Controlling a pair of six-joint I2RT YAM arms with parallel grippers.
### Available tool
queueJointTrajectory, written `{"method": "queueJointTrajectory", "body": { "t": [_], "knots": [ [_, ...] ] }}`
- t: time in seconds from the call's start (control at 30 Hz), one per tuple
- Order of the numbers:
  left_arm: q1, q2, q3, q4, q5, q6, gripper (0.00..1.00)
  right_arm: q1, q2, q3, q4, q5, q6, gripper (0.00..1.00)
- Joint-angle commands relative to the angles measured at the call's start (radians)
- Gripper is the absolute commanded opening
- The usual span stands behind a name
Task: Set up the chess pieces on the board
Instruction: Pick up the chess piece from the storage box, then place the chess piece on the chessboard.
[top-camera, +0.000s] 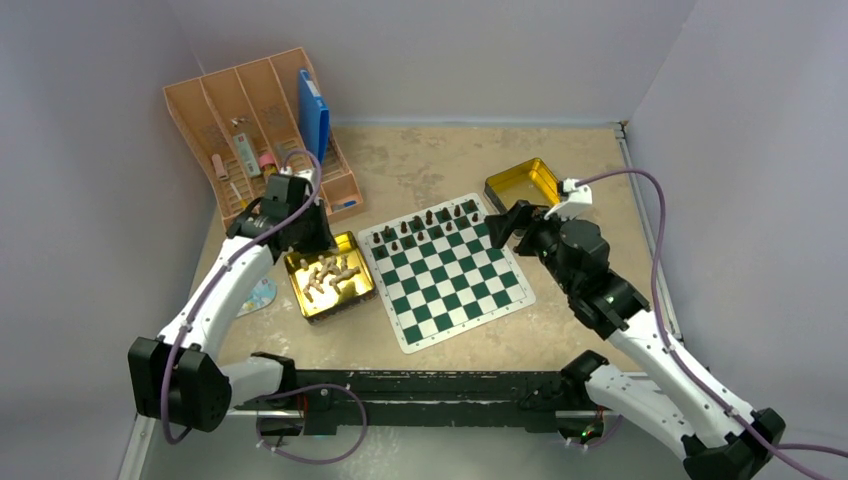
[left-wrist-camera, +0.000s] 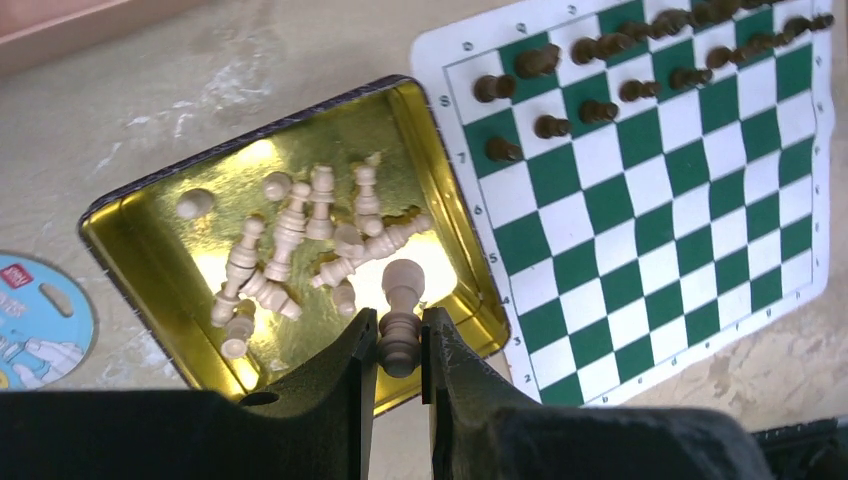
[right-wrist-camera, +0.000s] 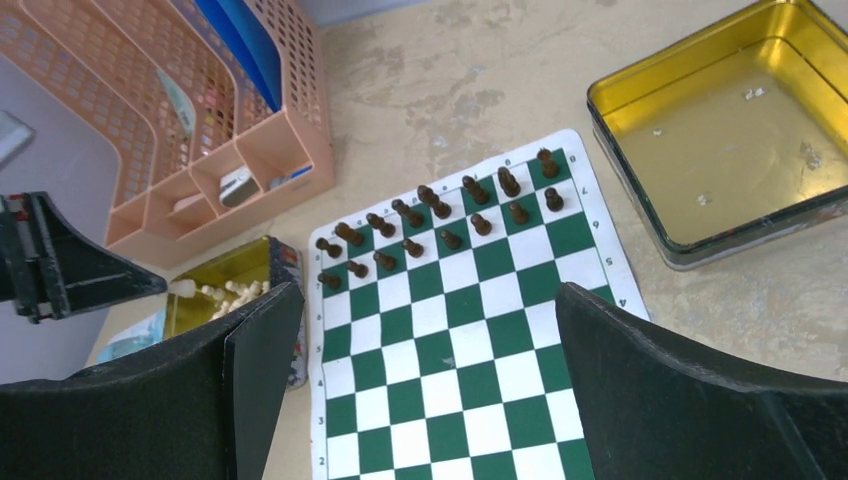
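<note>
Top external view: worktop (top-camera: 440, 160), mottled beige.
- Item: board (top-camera: 455, 285), green and white squares with a white border, lying flat and askew at centre.
- Item: dark chessmen (top-camera: 432, 222), upright in two rows along the board's far edge.
- Item: chess pieces (left-wrist-camera: 290, 240), light tan, heaped mostly on their sides in a gold tin (left-wrist-camera: 300, 115) just left of the board.
- Item: left claw (left-wrist-camera: 399, 335), above the tin's far edge, pinching one light pawn (left-wrist-camera: 402, 290) by its base, the head pointing away from the wrist.
- Item: right claw (right-wrist-camera: 425, 300), fingers spread wide, hovering above the board's far right corner.
- Item: second gold tin (right-wrist-camera: 700, 245), near that same corner, on the worktop.
- Item: peach mesh organiser (top-camera: 250, 120), far left, holding a blue folder (top-camera: 313, 115) upright.
</note>
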Motion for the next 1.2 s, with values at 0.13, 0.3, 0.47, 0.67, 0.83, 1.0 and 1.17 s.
{"method": "queueJointTrajectory", "body": {
  "t": [0.13,0.3,0.47,0.67,0.83,1.0,1.17],
  "knots": [
    [-0.149,0.022,0.082,-0.012,0.06,0.044,0.05,-0.006,-0.102,0.049,-0.001,0.036,-0.01,0.98],
    [-0.341,0.076,0.137,-0.05,-0.044,-0.011,0.05,-0.005,-0.161,0.08,-0.05,0.088,-0.01,0.98],
    [-0.558,0.174,0.163,-0.057,-0.164,-0.104,0.05,-0.006,-0.238,0.092,-0.079,0.135,-0.001,0.98],
    [-0.773,0.369,0.25,-0.069,-0.253,-0.165,0.05,-0.006,-0.35,0.087,-0.067,0.166,-0.014,0.97],
    [-0.873,0.523,0.369,-0.077,-0.291,-0.169,0.06,-0.006,-0.398,0.096,-0.072,0.192,-0.025,0.97],
    [-0.917,0.637,0.452,-0.065,-0.276,-0.15,0.07,-0.005,-0.409,0.104,-0.088,0.202,-0.027,0.97],
    [-0.944,0.684,0.499,-0.049,-0.253,-0.136,0.09,-0.006,-0.415,0.101,-0.1,0.216,-0.029,0.97]
  ]
}}
